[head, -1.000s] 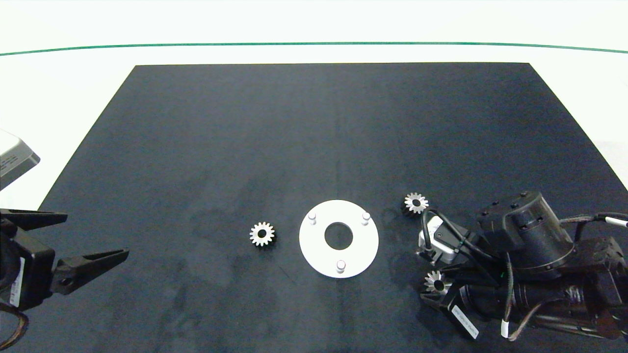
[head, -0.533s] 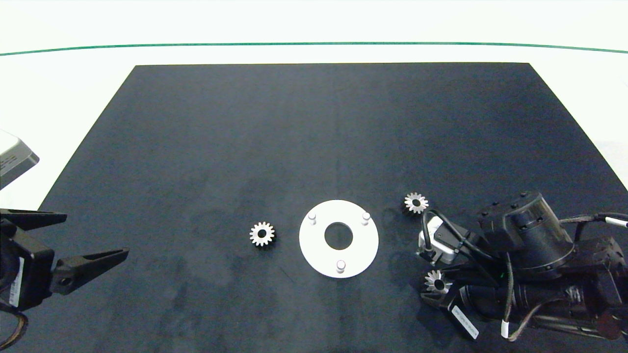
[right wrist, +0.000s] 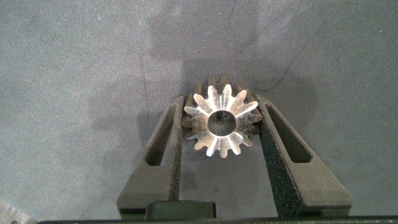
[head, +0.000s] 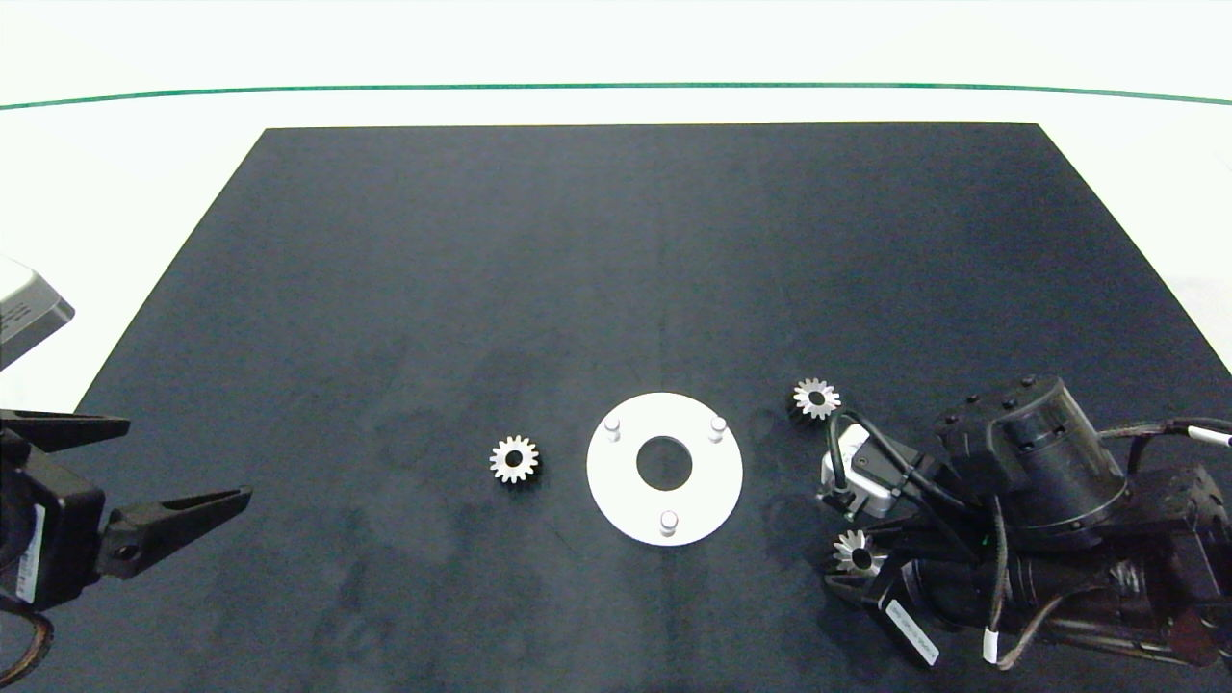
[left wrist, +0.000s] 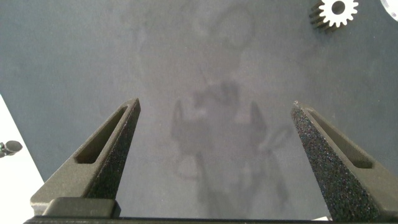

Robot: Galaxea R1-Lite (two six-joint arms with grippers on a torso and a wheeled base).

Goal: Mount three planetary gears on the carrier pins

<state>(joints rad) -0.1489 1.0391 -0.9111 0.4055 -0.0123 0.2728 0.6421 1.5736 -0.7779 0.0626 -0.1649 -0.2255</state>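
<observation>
Right wrist view gave us the closest look at the work: one of the planetary gears (right wrist: 219, 121) sat between the right gripper (right wrist: 219, 134) fingers (right wrist: 166, 146), which were closed in against its teeth on both sides, the gear lying flat on the black mat (right wrist: 74, 74) with its centre hole facing up. From the head view we placed that same gear (head: 856, 553) at the near right of the mat (head: 616, 250), well apart from the white disc (head: 616, 491), with the right arm's dark body and cables crowding in behind it — they hid the mat on that side. A second gear (head: 816, 397) lay loose just beyond the right gripper's (head: 852, 568) grey wrist block, near the disc's right rim. The third gear (head: 514, 459) lay on the disc's left, near but not touching it. All three carrier pins (head: 668, 522) stood bare around the disc's large centre hole.

Farther out, the left gripper (head: 144, 472) hung at the mat's left edge, its fingers (left wrist: 106, 155) spread wide with nothing between them — we could see only mat there, and the third gear (left wrist: 336, 12) far ahead of it. The left arm's own grey wrist camera showed against the white table (head: 616, 48) beyond the left gripper.
</observation>
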